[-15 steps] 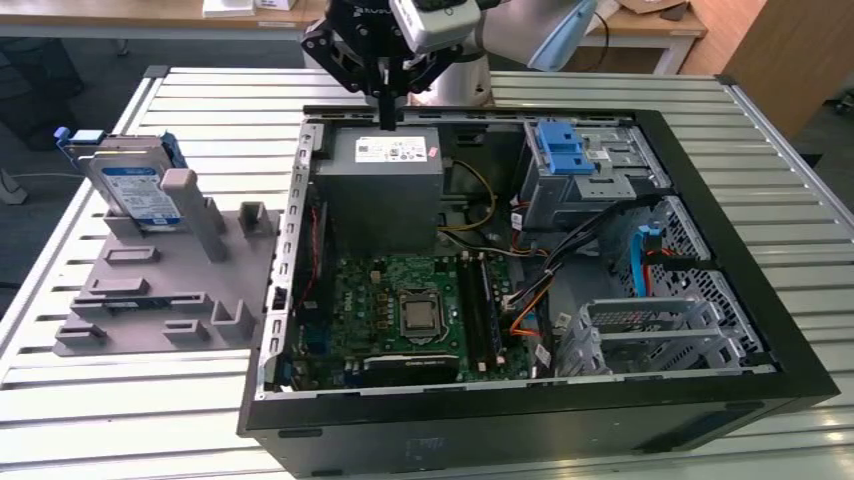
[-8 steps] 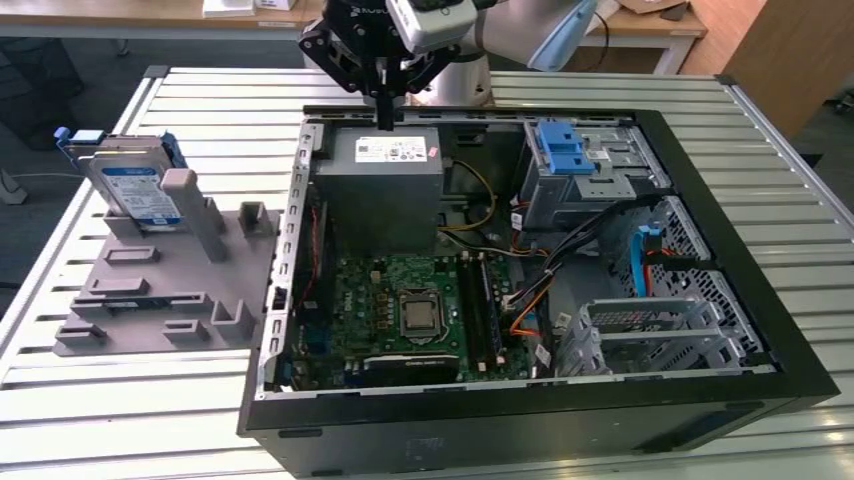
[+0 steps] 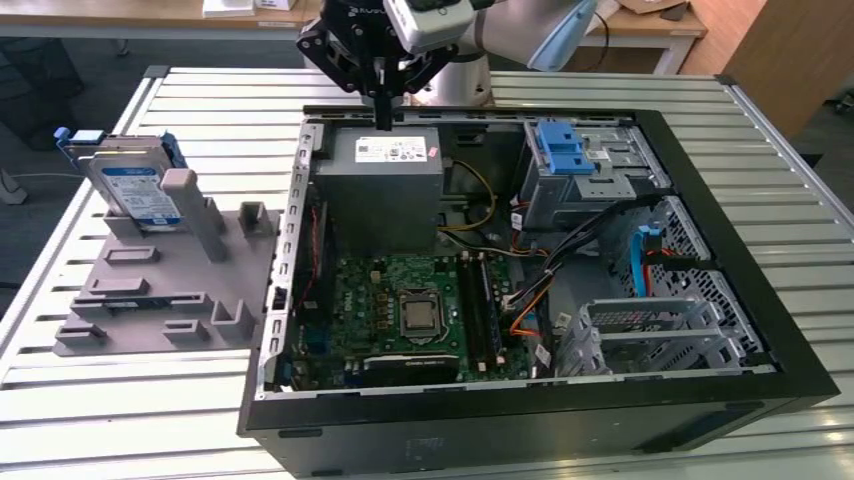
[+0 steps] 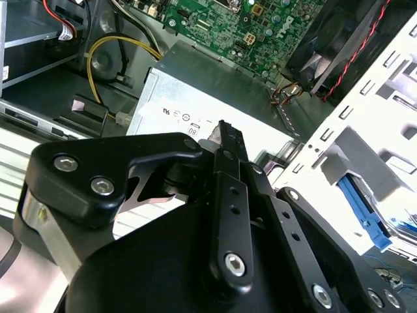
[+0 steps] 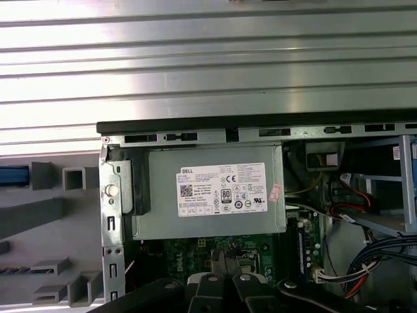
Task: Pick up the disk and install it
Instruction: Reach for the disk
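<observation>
The disk (image 3: 138, 190), a silver-grey drive with a blue-and-white label and blue bracket, stands upright in the grey fixture plate (image 3: 160, 300) at the exterior view's left. A blue strip of its bracket (image 5: 13, 176) shows in the first wrist view. My gripper (image 3: 384, 118) hangs over the far edge of the open computer case (image 3: 534, 420), just above the power-supply box (image 3: 384, 180). Its fingers are shut together with nothing between them, as the joined fingertips (image 4: 225, 130) show in the second wrist view. The disk lies well to the exterior view's left of the gripper.
Inside the case lie the green motherboard (image 3: 414, 310), a blue drive caddy (image 3: 567, 150) at the far right, a metal drive cage (image 3: 654, 335) at the near right and loose cables. The fixture plate's upright posts (image 3: 200, 215) stand beside the disk. All rests on a slatted metal table (image 3: 160, 420).
</observation>
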